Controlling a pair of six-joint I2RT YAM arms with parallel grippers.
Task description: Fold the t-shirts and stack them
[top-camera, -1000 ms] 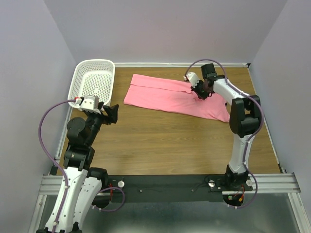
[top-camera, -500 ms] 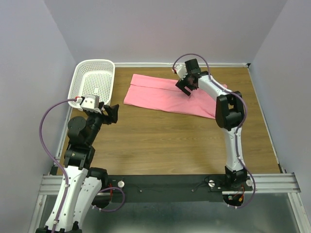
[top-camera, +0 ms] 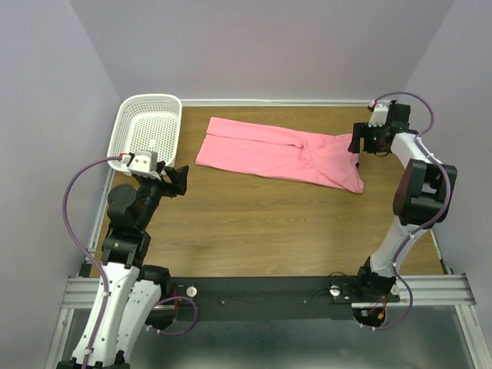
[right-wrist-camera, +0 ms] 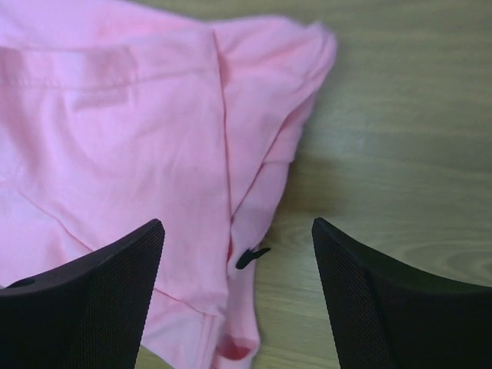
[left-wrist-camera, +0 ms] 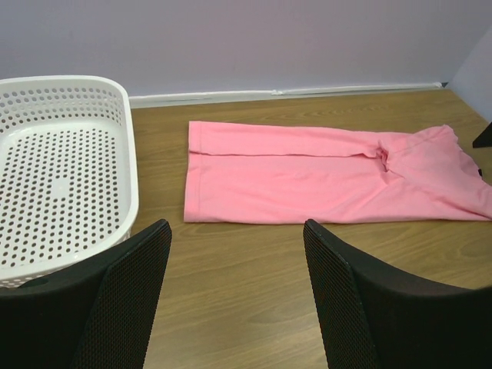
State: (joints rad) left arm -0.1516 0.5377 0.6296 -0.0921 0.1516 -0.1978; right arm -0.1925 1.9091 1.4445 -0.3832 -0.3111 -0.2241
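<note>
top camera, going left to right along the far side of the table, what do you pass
basket → t-shirt → right gripper, open over the shirt's right end

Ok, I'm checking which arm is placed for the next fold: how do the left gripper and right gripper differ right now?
The left gripper hangs over bare table near the basket, short of the t-shirt; the right gripper is above the shirt's right-hand end. The left one views the whole shirt from afar; the right one looks down on its rumpled edge close up. Both have open jaws and hold nothing.
</note>
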